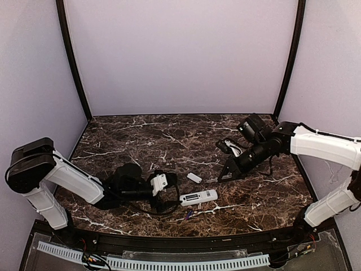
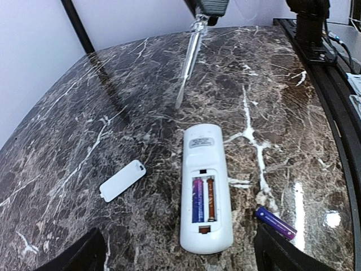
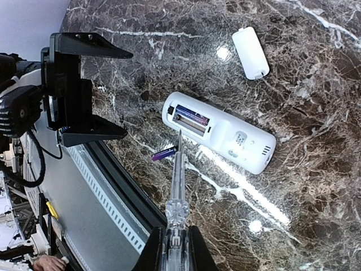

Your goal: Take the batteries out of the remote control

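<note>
The white remote control (image 2: 206,169) lies back-up on the marble with its battery bay open. One blue-purple battery (image 2: 197,200) sits in the back slot; the slot beside it is bare. A second battery (image 2: 275,222) lies loose on the table in front of the remote. My left gripper (image 2: 180,262) is open just short of the remote's near end, fingers wide on either side. My right gripper (image 3: 175,248) is shut on a clear screwdriver (image 3: 177,192), whose tip hovers clear of the bay and the loose battery (image 3: 163,153).
The small white cover (image 2: 122,180) lies flat behind the remote, apart from it. The table's black front rail (image 3: 121,186) runs close to the loose battery. The right arm (image 1: 316,144) reaches in from the right.
</note>
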Motion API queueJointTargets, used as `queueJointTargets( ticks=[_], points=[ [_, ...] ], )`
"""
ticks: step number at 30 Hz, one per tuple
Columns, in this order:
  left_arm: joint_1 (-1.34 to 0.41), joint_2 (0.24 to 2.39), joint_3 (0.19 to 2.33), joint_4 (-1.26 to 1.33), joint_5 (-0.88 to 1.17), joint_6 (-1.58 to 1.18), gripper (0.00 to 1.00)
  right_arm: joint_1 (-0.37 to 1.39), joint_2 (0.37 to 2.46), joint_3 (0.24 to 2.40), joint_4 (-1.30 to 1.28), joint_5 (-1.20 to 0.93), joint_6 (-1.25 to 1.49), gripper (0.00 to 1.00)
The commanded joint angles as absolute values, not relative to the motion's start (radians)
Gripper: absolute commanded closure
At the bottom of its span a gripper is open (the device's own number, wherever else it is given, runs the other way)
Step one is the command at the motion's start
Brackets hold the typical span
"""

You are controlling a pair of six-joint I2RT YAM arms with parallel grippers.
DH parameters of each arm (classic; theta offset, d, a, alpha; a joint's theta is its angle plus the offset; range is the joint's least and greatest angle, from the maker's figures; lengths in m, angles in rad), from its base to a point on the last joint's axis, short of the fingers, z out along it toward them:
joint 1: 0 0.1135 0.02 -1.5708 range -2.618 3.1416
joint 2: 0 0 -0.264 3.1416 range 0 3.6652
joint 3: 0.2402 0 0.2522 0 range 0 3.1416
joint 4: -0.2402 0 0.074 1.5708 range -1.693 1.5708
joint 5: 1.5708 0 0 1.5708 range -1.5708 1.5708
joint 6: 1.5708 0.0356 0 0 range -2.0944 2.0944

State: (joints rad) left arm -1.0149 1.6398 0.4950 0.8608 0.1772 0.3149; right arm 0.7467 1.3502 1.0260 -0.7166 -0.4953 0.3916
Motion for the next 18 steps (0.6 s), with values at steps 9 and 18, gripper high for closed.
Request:
queueJointTargets(
  ticks=[9, 18],
  points=[
    [-1.008, 1.654, 0.611, 0.565, 0.348, 0.352, 0.14, 0.855, 1.478, 1.122, -0.779, -0.404, 0.452, 1.00],
    [-1.008, 1.737, 0.677, 0.523, 0.328, 0.344, 0.28, 0.861, 1.530, 1.155, -0.781, -0.394, 0.439, 1.00]
  ],
)
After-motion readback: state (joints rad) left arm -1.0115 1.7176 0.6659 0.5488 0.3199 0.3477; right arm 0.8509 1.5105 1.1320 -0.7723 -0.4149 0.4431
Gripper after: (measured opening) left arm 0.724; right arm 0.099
